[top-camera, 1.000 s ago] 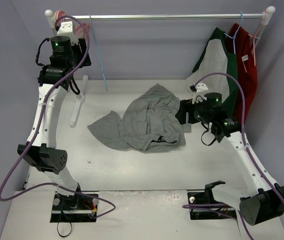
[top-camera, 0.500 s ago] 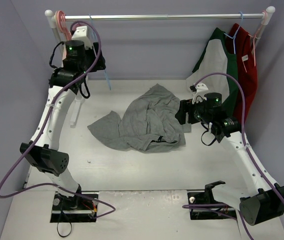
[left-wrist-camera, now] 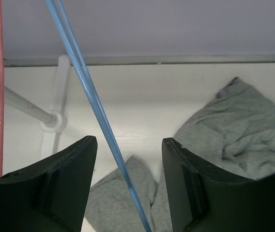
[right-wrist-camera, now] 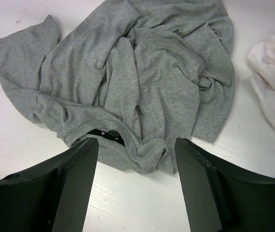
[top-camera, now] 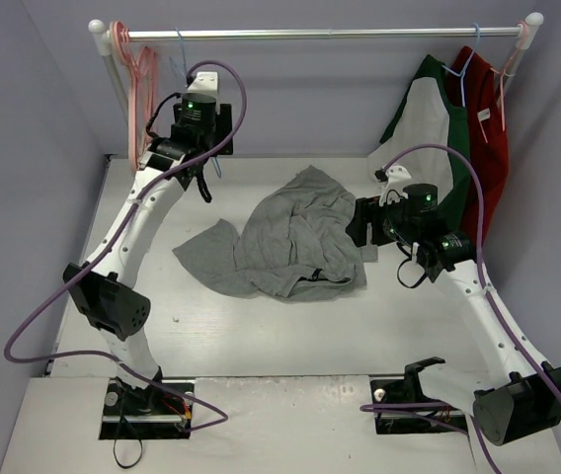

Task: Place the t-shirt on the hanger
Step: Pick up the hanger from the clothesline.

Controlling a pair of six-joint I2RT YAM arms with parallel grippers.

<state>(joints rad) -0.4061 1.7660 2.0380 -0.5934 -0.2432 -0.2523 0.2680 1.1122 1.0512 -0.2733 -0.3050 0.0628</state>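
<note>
The grey t-shirt [top-camera: 290, 237] lies crumpled mid-frame on the table [top-camera: 261, 336], not yet hung. The right gripper [right-wrist-camera: 136, 142] hovers over its collar, fingers spread and empty. Upper left, the left gripper [left-wrist-camera: 128, 145] straddles the light-blue hanger [left-wrist-camera: 96, 108] unclamped, below the rail [top-camera: 360, 33]. 2 steps remain, I judge: fetching and threading.

hanger [left-wrist-camera: 99, 108] wire crossing the gap of the spread left gripper [left-wrist-camera: 129, 140], pink hangers [left-wrist-camera: 0, 72] just left, rack post [left-wrist-camera: 16, 100] behind, right gripper [right-wrist-camera: 136, 141] spread over t-shirt [right-wrist-camera: 142, 72], bare table [right-wrist-camera: 137, 205] nearside, white shirt [right-wrist-camera: 273, 92] crowding right
</note>
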